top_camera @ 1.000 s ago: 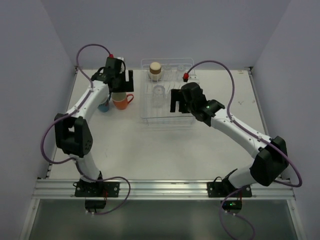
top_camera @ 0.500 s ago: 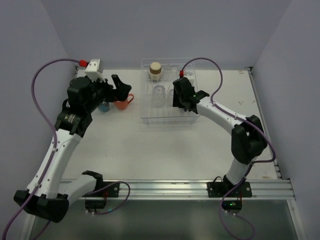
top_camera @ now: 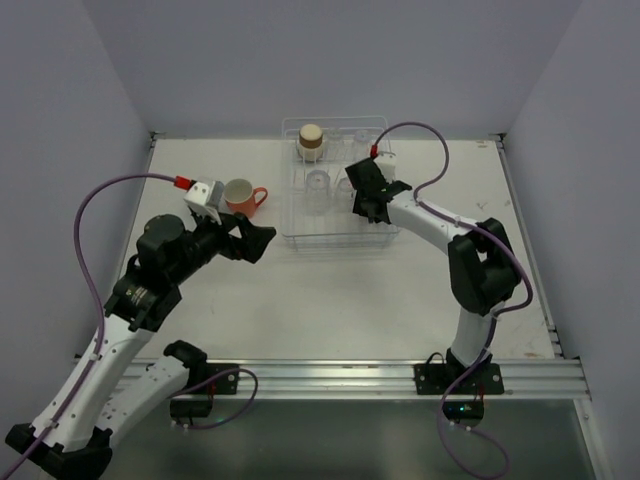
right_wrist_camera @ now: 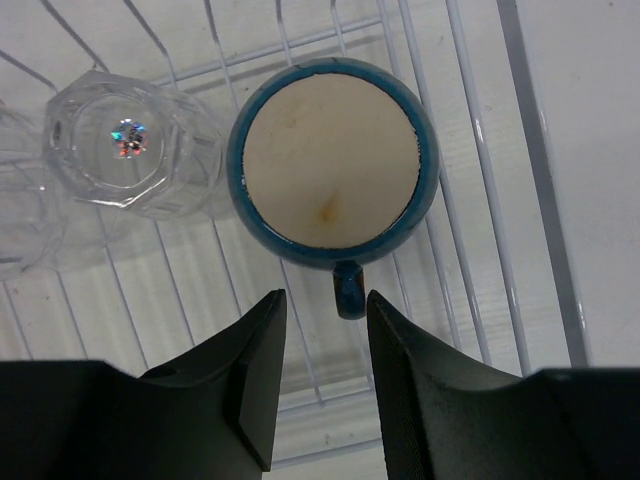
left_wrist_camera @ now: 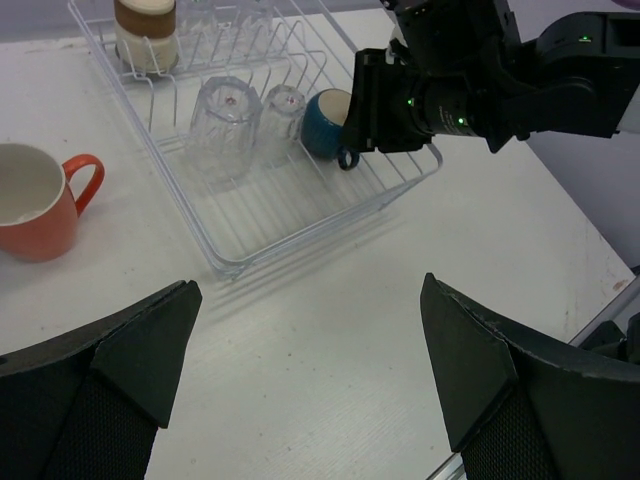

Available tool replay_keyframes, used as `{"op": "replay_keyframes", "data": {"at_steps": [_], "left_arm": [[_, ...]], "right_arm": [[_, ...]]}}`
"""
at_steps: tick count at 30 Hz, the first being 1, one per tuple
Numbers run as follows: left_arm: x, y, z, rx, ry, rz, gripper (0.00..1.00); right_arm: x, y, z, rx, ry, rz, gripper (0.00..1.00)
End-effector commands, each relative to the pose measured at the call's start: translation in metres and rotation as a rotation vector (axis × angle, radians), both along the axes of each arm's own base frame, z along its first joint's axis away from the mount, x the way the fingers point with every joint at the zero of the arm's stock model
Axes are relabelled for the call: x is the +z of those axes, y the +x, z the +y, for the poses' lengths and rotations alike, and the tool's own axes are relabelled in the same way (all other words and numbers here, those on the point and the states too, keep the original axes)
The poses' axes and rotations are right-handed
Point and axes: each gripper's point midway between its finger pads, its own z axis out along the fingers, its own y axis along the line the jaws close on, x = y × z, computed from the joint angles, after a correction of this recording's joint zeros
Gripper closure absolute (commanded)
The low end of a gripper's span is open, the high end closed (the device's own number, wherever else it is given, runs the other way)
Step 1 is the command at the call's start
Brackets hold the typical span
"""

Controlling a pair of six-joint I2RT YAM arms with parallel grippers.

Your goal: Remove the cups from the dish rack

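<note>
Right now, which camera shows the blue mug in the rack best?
Right wrist: the blue mug fills the frame, with rim, inside and handle all clear. Left wrist shows it small, partly behind the right hand. Top external: that hand hides it.

The orange mug has a pale inside and stands on a white counter. In the clear, pale wire rack, the blue mug has a cream, faintly stained inside. The tumblers are colourless, and the far cup is brown and cream.
</note>
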Motion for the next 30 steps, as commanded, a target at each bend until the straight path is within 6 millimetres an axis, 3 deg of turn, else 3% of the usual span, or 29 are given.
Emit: {"op": "replay_keyframes", "data": {"at_steps": [1,8,14,22,25,29,30], "left_arm": [[0.008,0.0,0.001,0.014,0.028,-0.048,0.0],[0.014,-0.001,-0.008,-0.005,0.034,-0.057,0.0],[0.009,0.002,-0.009,-0.003,0.041,-0.047,0.0],[0.007,0.005,-0.007,0.011,0.051,-0.049,0.0],[0.005,0.005,-0.006,0.017,0.051,-0.053,0.0],[0.005,0.004,-0.005,0.02,0.049,-0.058,0.0],[0.003,0.004,-0.005,0.019,0.049,-0.057,0.0]], "right_arm": [[-0.012,0.005,-0.009,-0.077,0.012,-0.003,0.59],[-0.03,0.005,-0.013,-0.092,0.014,0.017,0.6],[-0.033,0.015,-0.009,-0.064,0.017,-0.011,0.67],[-0.038,0.022,-0.012,-0.058,-0.008,-0.008,0.69],[-0.04,0.023,-0.013,-0.059,-0.011,-0.01,0.78],[-0.032,0.023,-0.017,-0.068,-0.02,-0.04,1.0],[-0.029,0.023,-0.017,-0.069,-0.019,-0.05,1.0]]}}
